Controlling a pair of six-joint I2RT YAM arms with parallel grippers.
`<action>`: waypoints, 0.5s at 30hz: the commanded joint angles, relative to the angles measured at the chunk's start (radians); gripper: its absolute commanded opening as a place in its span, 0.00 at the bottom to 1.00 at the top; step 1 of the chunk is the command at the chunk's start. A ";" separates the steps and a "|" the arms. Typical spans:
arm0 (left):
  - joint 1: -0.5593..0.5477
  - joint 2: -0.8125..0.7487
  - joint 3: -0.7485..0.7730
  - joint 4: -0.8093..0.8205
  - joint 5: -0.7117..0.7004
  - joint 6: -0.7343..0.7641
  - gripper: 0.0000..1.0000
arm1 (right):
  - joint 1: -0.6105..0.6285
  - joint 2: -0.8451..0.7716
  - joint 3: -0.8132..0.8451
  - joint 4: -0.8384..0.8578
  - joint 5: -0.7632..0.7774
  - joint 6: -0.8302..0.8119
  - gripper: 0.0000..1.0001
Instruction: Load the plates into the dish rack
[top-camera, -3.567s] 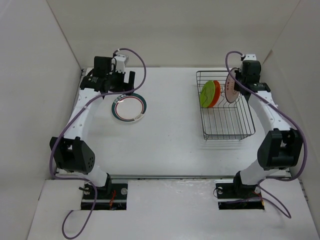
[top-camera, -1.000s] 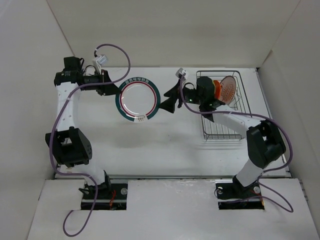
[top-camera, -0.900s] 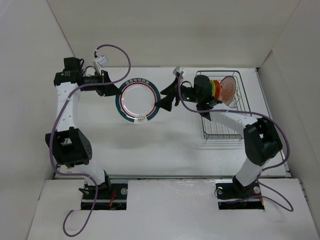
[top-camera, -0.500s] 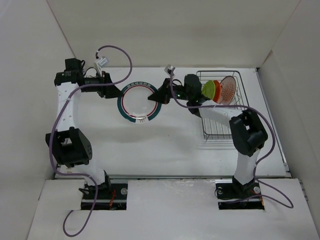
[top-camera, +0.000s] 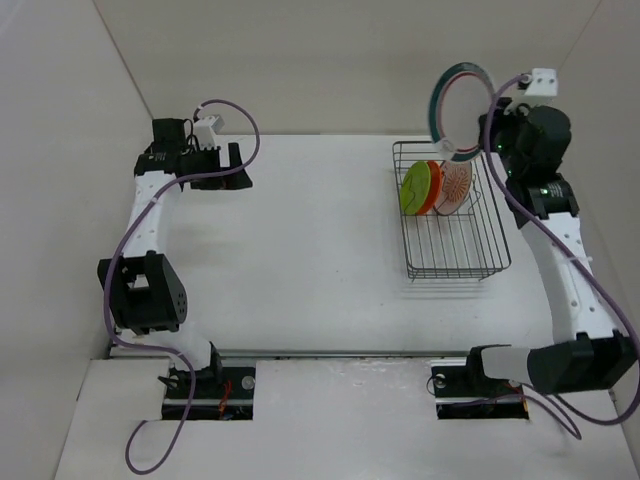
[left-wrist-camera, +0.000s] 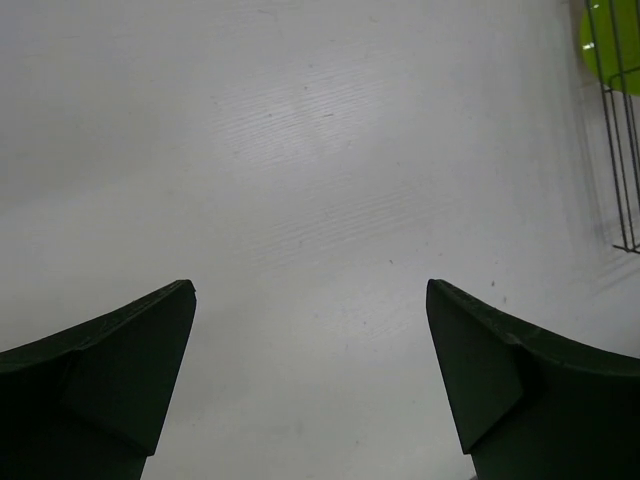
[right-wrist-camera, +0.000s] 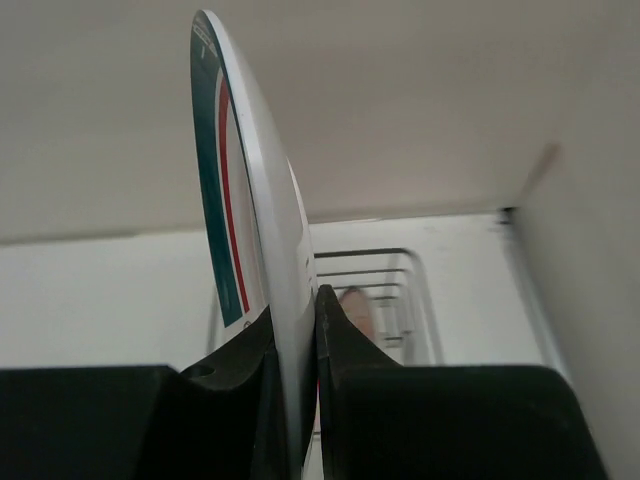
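Note:
My right gripper (top-camera: 487, 138) is shut on the rim of the white plate with the green-and-red ring (top-camera: 455, 108). It holds the plate upright in the air above the far end of the dark wire dish rack (top-camera: 455, 250). In the right wrist view the plate (right-wrist-camera: 235, 210) stands edge-on between my fingers (right-wrist-camera: 340, 330), with the rack (right-wrist-camera: 400, 300) below. The lime-green plate (top-camera: 415, 187), the orange plate (top-camera: 431, 186) and the sunburst plate (top-camera: 456, 183) stand upright in the rack. My left gripper (top-camera: 238, 166) is open and empty at the table's far left, over bare table (left-wrist-camera: 310, 330).
White walls enclose the table on the left, back and right. The right arm's raised plate is close to the back wall and right wall. A corner of the rack (left-wrist-camera: 620, 150) and the lime-green plate (left-wrist-camera: 612, 45) show at the right of the left wrist view.
The ringed plate has passed from my left gripper to my right gripper, which swung it from mid-table up and right to above the rack. My left gripper has let go and pulled back.

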 joint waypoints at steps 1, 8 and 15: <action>-0.011 0.009 0.006 0.071 -0.165 -0.048 1.00 | -0.031 -0.026 0.052 -0.169 0.419 -0.103 0.00; -0.011 0.028 0.028 0.040 -0.160 -0.018 1.00 | -0.140 0.054 0.061 -0.125 0.440 -0.168 0.00; -0.011 -0.010 -0.006 0.040 -0.150 0.002 1.00 | -0.152 0.137 0.027 -0.071 0.335 -0.205 0.00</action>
